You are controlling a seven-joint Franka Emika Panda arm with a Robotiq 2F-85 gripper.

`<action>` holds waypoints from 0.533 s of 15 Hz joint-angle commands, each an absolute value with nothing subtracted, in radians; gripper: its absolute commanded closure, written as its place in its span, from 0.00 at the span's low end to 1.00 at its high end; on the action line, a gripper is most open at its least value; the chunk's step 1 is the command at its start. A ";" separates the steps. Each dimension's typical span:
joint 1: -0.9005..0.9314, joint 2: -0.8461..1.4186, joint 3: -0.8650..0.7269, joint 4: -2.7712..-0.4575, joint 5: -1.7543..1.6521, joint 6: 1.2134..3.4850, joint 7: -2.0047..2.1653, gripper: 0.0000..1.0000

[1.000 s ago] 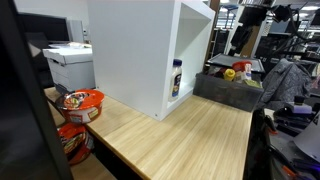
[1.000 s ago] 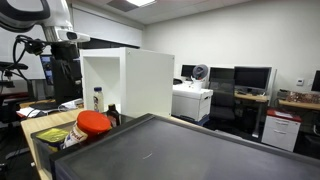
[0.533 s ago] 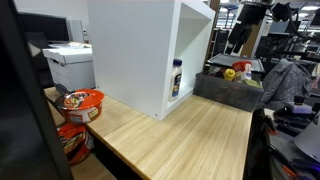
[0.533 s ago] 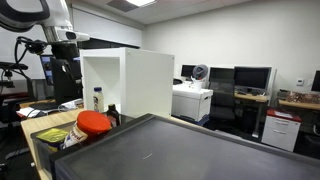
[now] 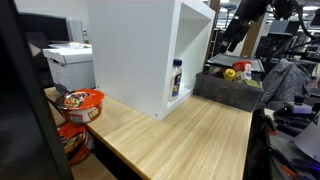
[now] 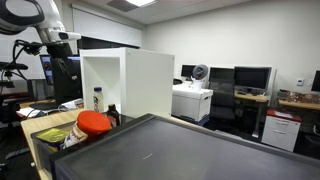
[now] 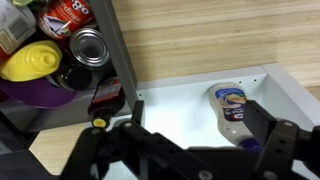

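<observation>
My gripper (image 7: 190, 152) is open and empty, its two dark fingers spread wide along the bottom of the wrist view. It hangs high above the table in both exterior views (image 5: 229, 47) (image 6: 67, 72). Below it, a mayonnaise-style bottle (image 7: 232, 110) with a blue cap stands inside a white open-fronted box (image 7: 190, 105). The bottle also shows in both exterior views (image 5: 176, 78) (image 6: 97, 100), at the edge of the white box (image 5: 140, 50) (image 6: 125, 80).
A grey bin (image 5: 222, 90) beside the box holds cans (image 7: 90, 46), a yellow object (image 7: 30, 64) and other items. Red bowls (image 5: 82, 101) stand on the wooden table (image 5: 190, 140) at the box's other side. Desks, monitors and a lidded storage box (image 5: 68, 60) surround it.
The arm has shifted slightly, up and toward the white box. The gripper stays open and nothing on the table has moved.
</observation>
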State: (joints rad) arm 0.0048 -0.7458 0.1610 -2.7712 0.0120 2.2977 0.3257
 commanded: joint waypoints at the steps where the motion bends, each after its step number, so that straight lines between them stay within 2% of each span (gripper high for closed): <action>1: 0.029 -0.735 0.218 -2.778 0.022 2.361 0.370 0.00; 8: 0.019 -0.711 0.222 -2.776 0.011 2.372 0.370 0.00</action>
